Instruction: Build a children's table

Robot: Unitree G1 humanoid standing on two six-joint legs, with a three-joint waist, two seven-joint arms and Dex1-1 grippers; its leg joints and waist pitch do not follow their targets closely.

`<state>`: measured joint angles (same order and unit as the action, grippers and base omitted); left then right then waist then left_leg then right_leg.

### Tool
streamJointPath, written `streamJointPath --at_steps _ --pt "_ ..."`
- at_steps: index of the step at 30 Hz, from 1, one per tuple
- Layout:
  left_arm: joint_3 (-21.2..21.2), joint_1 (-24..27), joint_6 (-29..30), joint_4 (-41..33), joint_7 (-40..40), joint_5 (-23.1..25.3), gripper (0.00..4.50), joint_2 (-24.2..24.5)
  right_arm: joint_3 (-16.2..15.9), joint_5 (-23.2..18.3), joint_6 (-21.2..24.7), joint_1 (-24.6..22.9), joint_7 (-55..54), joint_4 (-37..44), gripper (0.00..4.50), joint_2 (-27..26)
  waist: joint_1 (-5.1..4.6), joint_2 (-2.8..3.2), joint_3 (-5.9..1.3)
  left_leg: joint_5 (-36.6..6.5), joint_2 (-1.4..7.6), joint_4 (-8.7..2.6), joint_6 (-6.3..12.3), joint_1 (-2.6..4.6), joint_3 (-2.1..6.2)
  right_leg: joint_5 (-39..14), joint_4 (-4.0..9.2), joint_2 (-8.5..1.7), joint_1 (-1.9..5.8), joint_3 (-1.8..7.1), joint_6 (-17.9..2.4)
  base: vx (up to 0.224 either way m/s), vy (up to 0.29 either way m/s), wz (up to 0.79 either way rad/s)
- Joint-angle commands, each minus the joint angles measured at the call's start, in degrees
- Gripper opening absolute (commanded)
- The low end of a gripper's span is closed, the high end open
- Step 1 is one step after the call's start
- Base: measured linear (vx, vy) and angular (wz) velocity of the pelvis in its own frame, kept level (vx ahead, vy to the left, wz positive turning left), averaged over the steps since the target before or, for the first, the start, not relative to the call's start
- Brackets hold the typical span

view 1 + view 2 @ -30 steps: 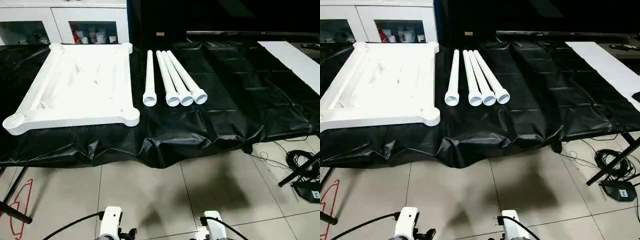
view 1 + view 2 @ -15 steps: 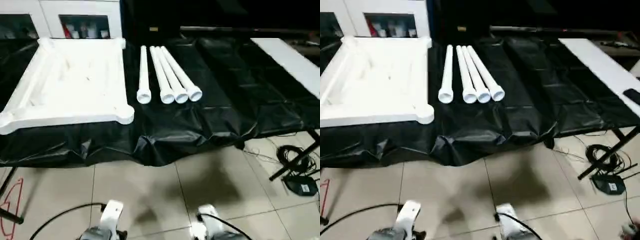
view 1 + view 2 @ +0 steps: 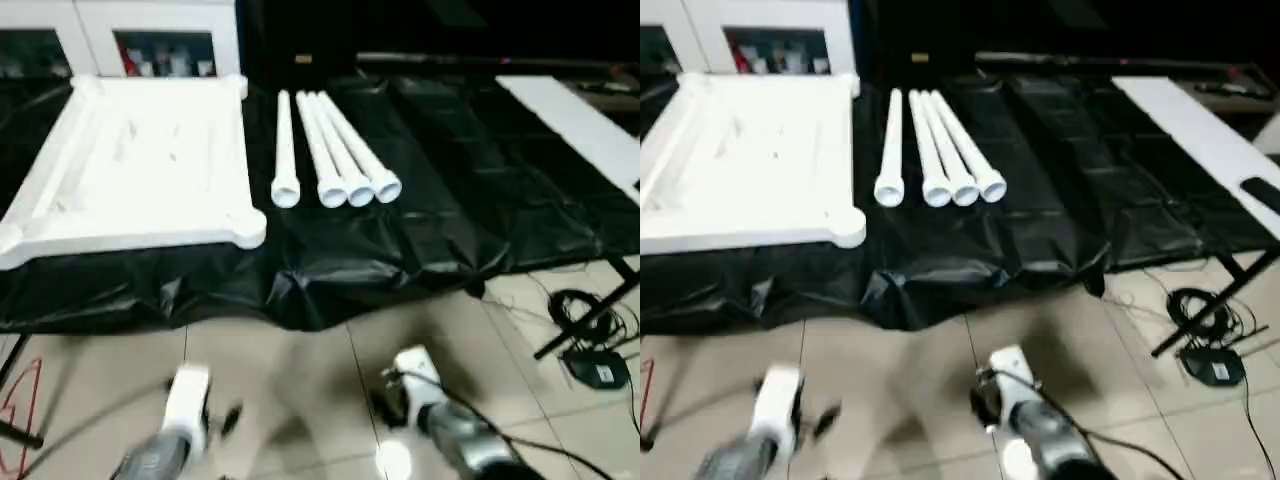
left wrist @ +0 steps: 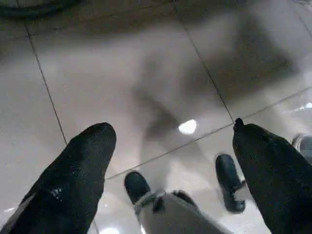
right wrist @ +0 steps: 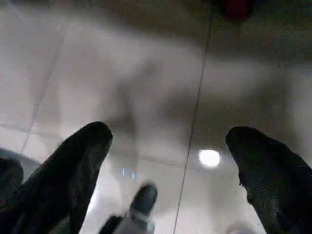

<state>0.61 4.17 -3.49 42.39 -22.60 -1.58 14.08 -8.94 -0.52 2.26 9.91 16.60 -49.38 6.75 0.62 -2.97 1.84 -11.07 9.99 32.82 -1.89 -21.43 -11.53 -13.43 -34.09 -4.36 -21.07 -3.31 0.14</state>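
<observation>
The children's table lies in parts on a black-covered bench. Its white square top rests upside down at the left, with a round corner socket at the near edge. Several white tubular legs lie side by side just right of it, open ends toward me. Both arms hang low over the tiled floor, well short of the bench: left arm, right arm. My left gripper and my right gripper each stand wide open over bare tiles, nothing between the fingers.
A black sheet drapes over the bench's front edge. A white cabinet stands behind it and a white board lies at the far right. Cables and a stand foot sit on the floor at the right.
Both arms have come up further into the eye views, the right one most. The whole picture has shifted slightly, so the camera moved. The table parts lie as before.
</observation>
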Motion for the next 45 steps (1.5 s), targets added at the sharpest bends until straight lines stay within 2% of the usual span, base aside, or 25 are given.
streamJointPath --at_steps 1,4,9,12,17,19,22,23,24,25,26,27,29,30,32,33,35,36,37,38,39,40,41,44,45 --pt "0.67 4.09 0.06 -11.61 -2.37 -2.13 4.34 1.63 0.67 -1.77 2.15 -3.86 2.11 11.31 4.34 2.65 0.04 0.78 -2.00 -10.98 5.17 -3.91 5.33 1.08 1.77 2.86 3.23 -4.71 1.40 3.19 -14.83 0.000 0.000 0.00" --pt "1.91 9.17 0.51 -21.12 -3.66 -4.12 4.34 2.99 1.14 -3.19 4.99 -8.58 3.88 23.01 4.34 5.12 0.56 0.62 -1.34 -16.16 5.55 -4.58 3.75 1.05 2.00 -4.05 3.92 -4.65 1.40 3.35 -12.79 0.000 0.000 0.00" --pt "5.64 19.27 3.48 -45.87 -2.85 -8.80 4.34 3.82 2.45 -10.93 12.09 -22.89 10.19 53.23 4.34 10.73 0.82 0.39 -0.39 -26.22 5.05 -5.23 -0.88 1.44 2.49 -21.42 5.73 -4.24 0.12 3.91 -6.74 0.000 0.000 0.00" --pt "7.69 21.39 8.06 -56.64 -0.07 -11.05 4.34 3.55 4.00 -16.13 16.64 -26.64 10.74 63.86 4.34 11.84 1.27 0.48 -0.45 -23.95 4.90 -5.46 -0.69 1.15 2.58 -16.79 5.25 -3.76 0.19 3.94 -6.21 0.000 0.000 0.00" --pt "9.83 20.84 13.53 -66.62 4.51 -12.80 4.34 2.29 6.79 -20.01 21.01 -27.90 8.94 72.29 4.34 11.29 1.18 0.55 -0.40 -24.90 4.27 -5.26 -2.24 1.27 2.72 -17.63 5.30 -3.27 -0.15 4.22 -5.09 0.000 0.000 0.00" --pt "10.70 18.44 16.02 -71.46 8.69 -11.04 4.34 1.01 9.22 -19.16 20.74 -26.31 5.79 74.02 4.34 9.87 1.58 2.65 -0.51 -26.54 4.03 -5.27 -4.00 1.62 3.12 -15.88 5.17 -3.17 -0.17 4.20 -5.25 0.000 0.000 0.00" --pt "11.14 15.43 18.87 -75.00 12.42 -11.14 4.34 -0.44 11.77 -20.18 20.05 -23.16 2.47 73.09 4.34 8.21 1.59 2.16 -0.71 -22.70 3.73 -4.89 -3.27 1.36 2.93 -11.74 4.70 -2.90 0.32 4.12 -5.98 0.000 0.000 0.00" --pt "10.91 13.78 20.06 -76.02 13.84 -10.92 4.34 -0.97 12.55 -18.56 18.79 -21.11 0.63 72.13 4.34 8.03 1.44 1.08 -0.63 -20.36 3.72 -4.77 -2.65 1.01 2.58 -10.37 4.70 -2.77 0.44 4.11 -5.72 0.000 0.000 0.00" --pt "10.63 12.40 20.81 -76.30 14.78 -10.24 4.34 -1.15 13.08 -18.03 19.26 -19.34 -0.61 71.28 4.34 7.90 1.73 1.72 -0.76 -19.29 3.59 -4.66 -2.62 1.09 2.71 -9.99 4.38 -2.96 0.52 4.15 -5.76 0.000 0.000 0.00" --pt "10.20 10.74 21.11 -76.00 15.74 -10.15 4.34 -1.70 13.64 -18.61 19.83 -17.48 -1.13 70.19 4.34 7.60 1.54 0.58 -0.90 -17.29 3.43 -4.30 -1.93 1.08 2.40 -9.21 4.31 -2.84 0.56 4.14 -5.54 0.000 0.000 0.00" --pt "9.54 9.10 21.55 -75.20 16.35 -9.36 4.34 -1.85 14.20 -19.98 20.72 -15.73 -0.93 68.86 4.34 7.44 1.76 0.48 -1.28 -14.49 3.19 -3.88 -1.12 0.93 2.28 -7.73 4.06 -2.92 0.82 4.21 -5.35 0.000 0.000 0.00" --pt "8.45 6.72 20.75 -73.57 16.69 -6.89 4.34 -1.53 15.08 -21.07 20.96 -13.69 -1.16 67.18 4.34 6.81 1.64 -0.37 -1.24 -12.58 3.20 -3.72 -0.17 0.85 2.10 -6.64 4.09 -2.81 0.81 4.18 -4.91 0.000 0.000 0.00" --pt "7.49 3.36 19.70 -71.07 16.88 -5.26 4.34 -1.43 15.82 -21.73 21.17 -11.30 -1.56 65.29 4.34 6.20 2.04 0.50 -1.53 -10.37 3.10 -3.38 -0.10 0.99 2.15 -5.31 3.58 -2.94 0.69 4.22 -4.54 0.000 0.000 0.00" --pt "7.17 -1.21 19.68 -67.73 17.17 -5.45 4.34 -1.55 16.43 -22.38 21.95 -8.05 -2.67 63.18 4.34 4.95 1.59 -0.32 -1.58 -9.92 3.16 -3.24 -0.05 1.03 1.90 -4.33 3.52 -2.65 0.63 4.24 -4.47 0.000 0.000 0.00" --pt "7.19 -3.18 19.56 -66.26 17.12 -6.37 4.34 -1.74 16.26 -22.11 22.40 -6.53 -3.37 62.37 4.34 4.58 1.61 0.03 -1.95 -7.93 3.12 -3.25 -0.91 1.02 2.22 -1.51 2.78 -2.58 0.96 3.92 -5.03 0.000 0.000 0.00" --pt "5.66 -7.34 18.78 -62.90 16.21 -6.42 4.34 -2.17 15.12 -19.94 22.62 -2.68 -4.75 60.93 4.34 4.69 1.50 0.71 -2.02 -7.05 3.26 -3.19 -1.25 1.11 2.26 0.39 2.55 -2.56 0.96 3.94 -5.20 0.000 0.000 0.00" --pt "4.66 -8.90 18.90 -62.11 16.11 -6.03 4.34 -2.62 15.36 -19.85 22.76 -1.15 -4.82 60.18 4.34 5.14 1.14 0.52 -2.16 -6.02 3.05 -2.95 -1.83 1.25 2.13 3.14 2.34 -2.15 0.84 3.82 -5.73 0.000 0.000 0.00" --pt "3.44 -11.48 20.12 -59.21 16.03 -5.60 4.34 -3.18 14.61 -17.60 22.21 2.16 -6.00 57.52 4.34 5.43 1.04 0.83 -2.25 -8.72 3.10 -3.00 -2.99 1.56 2.13 2.49 2.18 -2.21 1.22 3.60 -6.83 0.000 0.000 0.00" --pt "3.15 -12.11 21.08 -58.24 15.87 -5.69 4.34 -3.31 14.86 -17.58 22.33 3.37 -6.99 56.56 4.34 4.72 1.21 2.14 -2.11 -14.54 3.08 -3.31 -3.96 2.08 2.17 -3.32 2.48 -2.46 1.46 3.53 -7.21 0.000 0.000 0.00" --pt "3.18 -12.44 21.93 -57.43 15.48 -5.91 4.34 -3.26 15.11 -18.01 22.62 4.06 -7.62 55.98 4.34 3.87 0.90 1.64 -1.83 -18.29 3.20 -3.59 -4.09 2.51 1.98 -7.27 3.18 -2.32 1.24 3.42 -7.13 0.000 0.000 0.00" --pt "2.68 -12.94 21.82 -55.68 14.99 -4.47 4.34 -2.37 14.45 -17.13 21.44 5.11 -8.20 54.78 4.34 2.85 0.68 1.23 -1.39 -26.44 2.81 -3.76 -3.53 3.30 1.87 -19.24 4.59 -2.09 1.41 3.14 -6.61 0.000 0.000 0.00" --pt "2.59 -13.16 22.75 -55.39 15.22 -3.91 4.34 -1.96 13.82 -16.91 21.20 5.03 -7.55 55.00 4.34 2.80 0.53 1.25 -1.37 -27.68 2.68 -3.70 -3.23 3.47 1.88 -21.87 4.84 -1.95 1.67 3.10 -6.65 0.000 0.000 0.00" --pt "2.98 -13.40 23.31 -55.38 15.49 -4.03 4.34 -1.85 13.17 -16.24 20.79 4.89 -7.54 55.39 4.34 2.76 0.59 0.68 -1.38 -28.08 2.46 -3.65 -2.56 3.42 1.72 -24.33 5.26 -1.95 2.10 3.00 -6.53 0.000 0.000 0.00" --pt "4.94 -14.82 24.66 -55.25 16.93 -5.49 4.34 -2.37 10.76 -15.01 20.90 4.53 -6.86 56.61 4.34 2.72 1.29 0.84 -1.40 -24.31 2.16 -3.59 -0.37 3.62 1.25 -26.70 5.95 -2.06 3.73 3.24 -7.23 0.040 -0.015 0.01" --pt "5.42 -15.25 24.43 -54.75 17.30 -5.64 4.34 -2.52 9.58 -14.25 20.91 4.45 -7.00 56.58 4.34 2.44 2.29 0.58 -1.29 -19.65 0.71 -3.73 4.57 -1.15 2.55 -24.68 6.62 -3.67 7.70 1.28 -6.67 0.051 -0.006 0.06"
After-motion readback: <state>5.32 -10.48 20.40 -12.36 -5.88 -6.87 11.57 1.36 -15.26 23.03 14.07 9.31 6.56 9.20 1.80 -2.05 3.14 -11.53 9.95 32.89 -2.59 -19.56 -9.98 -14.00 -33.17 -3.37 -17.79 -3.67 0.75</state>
